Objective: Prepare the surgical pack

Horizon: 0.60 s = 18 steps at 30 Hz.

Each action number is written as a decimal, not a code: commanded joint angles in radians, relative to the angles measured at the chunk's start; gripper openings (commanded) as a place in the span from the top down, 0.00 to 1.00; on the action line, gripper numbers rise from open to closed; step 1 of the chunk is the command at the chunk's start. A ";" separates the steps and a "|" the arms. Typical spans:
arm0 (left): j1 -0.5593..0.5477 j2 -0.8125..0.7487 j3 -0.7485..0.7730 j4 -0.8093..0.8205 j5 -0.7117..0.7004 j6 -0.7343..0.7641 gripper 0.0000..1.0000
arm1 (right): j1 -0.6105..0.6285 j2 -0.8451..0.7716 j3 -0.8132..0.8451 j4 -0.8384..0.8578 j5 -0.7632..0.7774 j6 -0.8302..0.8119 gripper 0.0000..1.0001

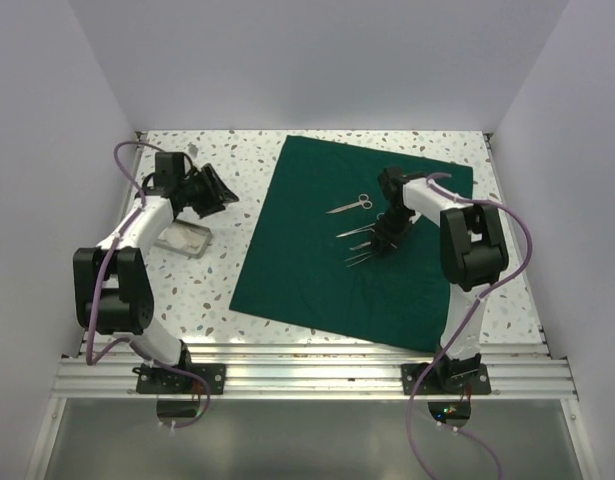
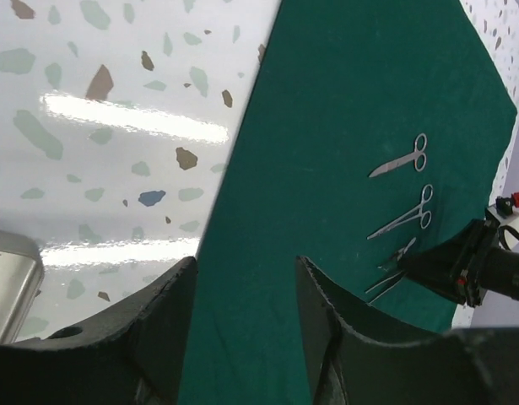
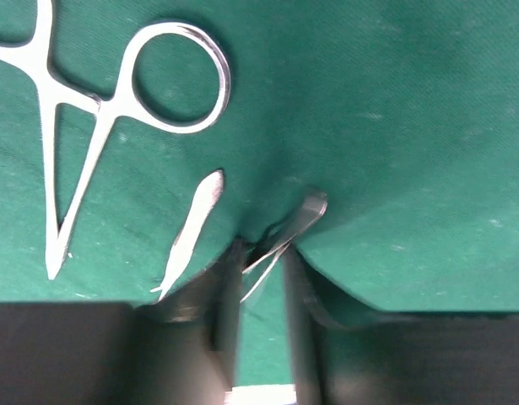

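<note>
Straddling the thin steel forceps [image 3: 303,215] on the dark green cloth drape [image 3: 394,101], the right gripper [image 3: 263,253] is shown close-set (a firm clamp cannot be told); the blades, judged light, springy and slippery, are best pinched mid-length.

A dark green drape [image 1: 337,280] lies spread flat on the speckled worktop [image 1: 217,295]; scissors [image 1: 350,205] and forceps [image 1: 354,232] lie on it in a row; the right claw [image 1: 385,243] is down at the forceps' near ends; the left claw [image 1: 205,190] hangs off the cloth, beyond a metal tray [image 1: 182,240].
</note>
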 commanded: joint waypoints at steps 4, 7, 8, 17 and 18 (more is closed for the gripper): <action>-0.057 0.041 0.078 -0.002 0.087 0.060 0.46 | -0.003 -0.066 -0.016 0.015 0.036 0.021 0.89; -0.083 0.060 0.098 0.017 0.142 0.083 0.44 | -0.003 -0.110 -0.003 -0.007 0.030 0.008 0.99; -0.100 0.064 0.104 0.043 0.191 0.089 0.43 | -0.003 -0.124 0.004 -0.018 0.025 0.000 1.00; -0.201 0.110 0.066 0.374 0.573 -0.001 0.32 | 0.016 -0.221 0.043 0.368 -0.474 -0.224 1.00; -0.212 0.112 0.065 0.397 0.585 -0.020 0.32 | 0.025 -0.215 0.059 0.390 -0.507 -0.236 1.00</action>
